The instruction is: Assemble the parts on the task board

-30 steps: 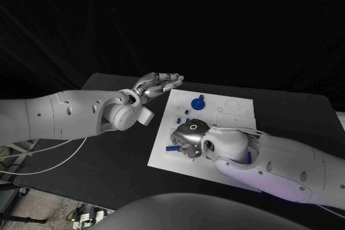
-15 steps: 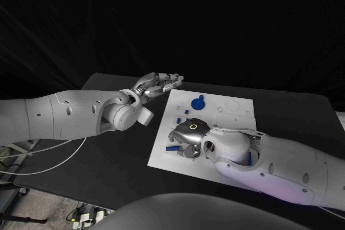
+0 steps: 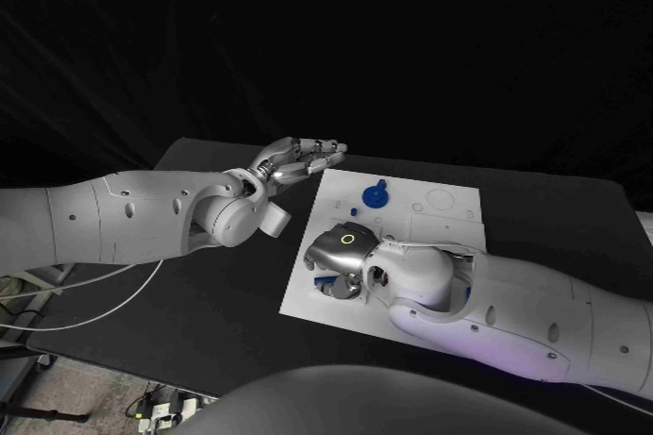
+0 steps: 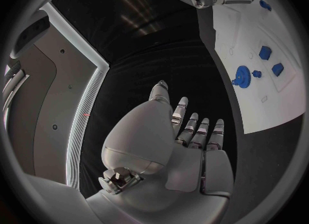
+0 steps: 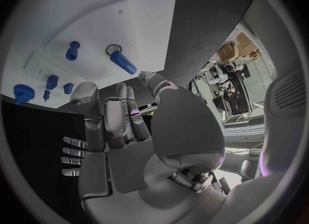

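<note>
You face black surface point(image 3: 204, 312); matte top, far edge running from 10 toward 2 o'clock. Behind it, black curtain point(image 3: 409, 67) covers whole backdrop, faint vertical folds. At your 7 o'clock, below surface edge, patch of grey speckled floor point(image 3: 68, 397) with power strip point(image 3: 160, 413) lying on it. White cables point(image 3: 82, 298) droop there at 8 o'clock. Right wrist view gives you bright room area past surface edge: stacked cardboard boxes point(image 5: 237, 46), daylight-like glare.
</note>
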`<act>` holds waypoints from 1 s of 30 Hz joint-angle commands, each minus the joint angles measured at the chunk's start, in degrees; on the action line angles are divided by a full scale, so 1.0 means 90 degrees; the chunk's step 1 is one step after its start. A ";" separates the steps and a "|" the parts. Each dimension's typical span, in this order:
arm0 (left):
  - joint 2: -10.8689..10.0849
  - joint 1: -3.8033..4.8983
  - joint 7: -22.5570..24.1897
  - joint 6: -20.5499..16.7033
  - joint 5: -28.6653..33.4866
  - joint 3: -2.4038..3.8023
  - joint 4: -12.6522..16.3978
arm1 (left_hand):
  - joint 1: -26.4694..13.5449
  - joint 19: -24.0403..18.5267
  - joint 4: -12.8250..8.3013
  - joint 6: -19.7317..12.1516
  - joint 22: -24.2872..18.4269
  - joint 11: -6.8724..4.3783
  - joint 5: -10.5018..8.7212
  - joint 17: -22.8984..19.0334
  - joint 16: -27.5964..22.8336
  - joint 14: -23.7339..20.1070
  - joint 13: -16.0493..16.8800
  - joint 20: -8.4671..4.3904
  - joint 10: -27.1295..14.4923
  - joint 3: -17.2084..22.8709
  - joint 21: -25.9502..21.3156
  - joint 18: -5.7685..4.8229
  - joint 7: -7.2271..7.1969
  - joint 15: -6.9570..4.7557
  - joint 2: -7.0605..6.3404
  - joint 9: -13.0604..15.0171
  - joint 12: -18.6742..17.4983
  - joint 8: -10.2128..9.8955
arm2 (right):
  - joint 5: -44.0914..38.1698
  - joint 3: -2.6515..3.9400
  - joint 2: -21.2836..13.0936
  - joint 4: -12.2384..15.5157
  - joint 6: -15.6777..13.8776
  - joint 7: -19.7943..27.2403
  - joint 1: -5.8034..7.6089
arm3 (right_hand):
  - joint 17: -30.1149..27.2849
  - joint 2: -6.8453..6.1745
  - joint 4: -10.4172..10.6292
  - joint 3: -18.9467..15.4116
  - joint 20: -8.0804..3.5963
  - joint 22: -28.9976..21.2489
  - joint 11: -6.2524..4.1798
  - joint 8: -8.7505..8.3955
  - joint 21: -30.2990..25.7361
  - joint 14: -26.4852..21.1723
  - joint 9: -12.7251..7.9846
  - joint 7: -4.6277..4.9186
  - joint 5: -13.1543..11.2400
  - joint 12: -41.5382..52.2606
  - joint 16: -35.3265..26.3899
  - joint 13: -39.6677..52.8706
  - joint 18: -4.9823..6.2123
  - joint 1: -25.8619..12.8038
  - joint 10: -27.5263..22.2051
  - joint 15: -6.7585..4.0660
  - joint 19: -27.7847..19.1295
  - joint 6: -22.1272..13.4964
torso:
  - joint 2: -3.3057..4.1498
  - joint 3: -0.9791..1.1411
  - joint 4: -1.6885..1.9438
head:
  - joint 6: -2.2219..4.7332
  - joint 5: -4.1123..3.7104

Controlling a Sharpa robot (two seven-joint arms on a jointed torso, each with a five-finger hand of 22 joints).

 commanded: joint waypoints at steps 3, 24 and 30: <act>0.0011 0.0003 0.0040 0.0113 -0.0043 0.0005 0.0015 | 0.0075 0.0043 -0.0004 0.0050 0.0008 0.0051 0.0025 0.0011 0.0035 0.0017 0.0006 0.0020 -0.0001 0.0028 0.0029 -0.0091 0.0100 0.0024 -0.0016 0.0011 0.0030 0.0040 | -0.0048 0.0000 0.0135 -0.0141 0.0393 -0.0067 -0.0063 | -0.0034 -0.0057 -0.0094 0.0139 0.0037 0.0688 -0.0003 -0.0056 -0.0070 -0.0050 -0.0055 0.0001 0.0213 -0.0085 0.0004 -0.0042 0.0113 0.0131 0.0048 0.0016 -0.0019 0.0102 | 0.0005 0.0002 -0.0005 | 0.0000 -0.0005; 0.0035 0.0003 -0.0011 0.0172 -0.0052 0.0005 0.0005 | 0.0102 0.0061 -0.0001 0.0125 0.0039 0.0068 0.0033 0.0014 0.0058 0.0030 0.0010 0.0020 0.0028 0.0032 0.0039 -0.0088 0.0114 0.0032 -0.0013 0.0019 0.0066 0.0066 | -0.0089 -0.0001 0.0280 -0.0473 0.0507 -0.0063 -0.0264 | -0.0087 0.0003 -0.0586 0.0416 -0.0006 0.0689 -0.0069 0.0135 -0.0092 -0.0118 0.0093 0.0013 0.0724 0.0017 -0.0029 -0.0007 0.0129 0.0614 0.0436 -0.0006 -0.0066 0.0496 | 0.0001 0.0001 -0.0007 | 0.0000 0.0007; 0.0045 0.0003 -0.0033 0.0187 -0.0054 0.0005 -0.0003 | 0.0114 0.0078 -0.0001 0.0148 0.0070 0.0073 0.0038 0.0014 0.0062 0.0033 0.0010 0.0019 0.0035 0.0035 0.0049 -0.0087 0.0117 0.0032 -0.0010 0.0021 0.0071 0.0077 | -0.0078 -0.0001 0.0167 -0.0442 -0.0125 0.0118 -0.0274 | 0.0008 0.0125 -0.0770 0.0354 -0.0048 0.0729 -0.0134 0.0424 0.0150 -0.0041 0.0442 0.0019 0.0758 0.0156 0.0035 0.0029 0.0098 0.0772 0.0799 -0.0053 0.0002 0.0681 | 0.0000 0.0002 -0.0004 | 0.0000 0.0002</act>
